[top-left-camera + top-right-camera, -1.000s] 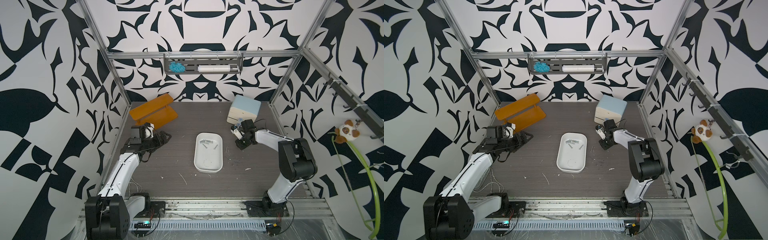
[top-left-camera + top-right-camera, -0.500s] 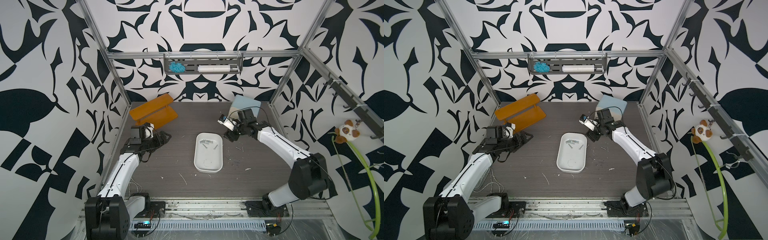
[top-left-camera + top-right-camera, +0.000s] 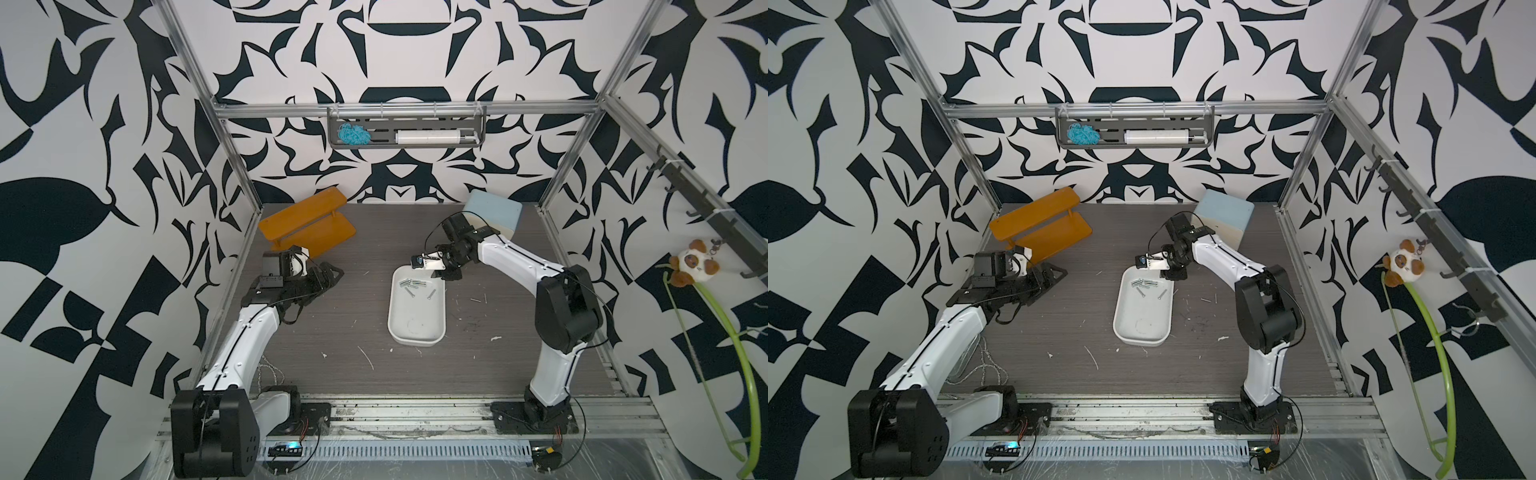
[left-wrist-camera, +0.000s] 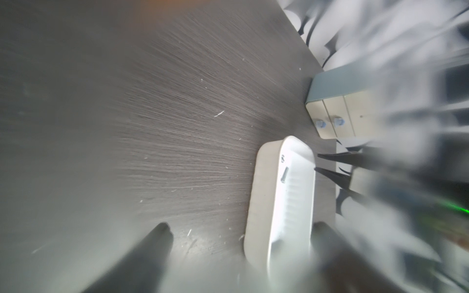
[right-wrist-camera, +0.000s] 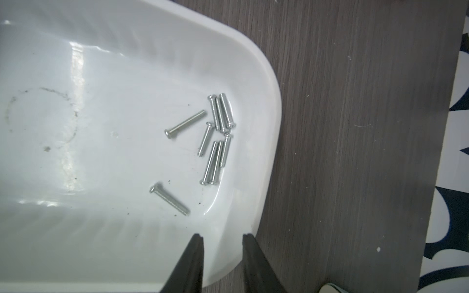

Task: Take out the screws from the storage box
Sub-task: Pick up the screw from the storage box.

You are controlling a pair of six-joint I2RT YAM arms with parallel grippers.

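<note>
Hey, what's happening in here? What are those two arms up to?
A two-armed robot is working on getting screws out of a white tub on the table. The right pincer hovers over the tub's far corner, slightly open and holding nothing. The screws lie loose on the tub's floor at that end. The left pincer sits wide open off to the side, near an orange shelf, holding nothing.

The right gripper (image 3: 446, 275) has left its place low beside the cream two-drawer cabinet with the pale blue top (image 3: 496, 212). It now hangs over the far right corner of the shallow white plastic tub (image 3: 417, 341). Its jaws have narrowed to a small gap.
</note>
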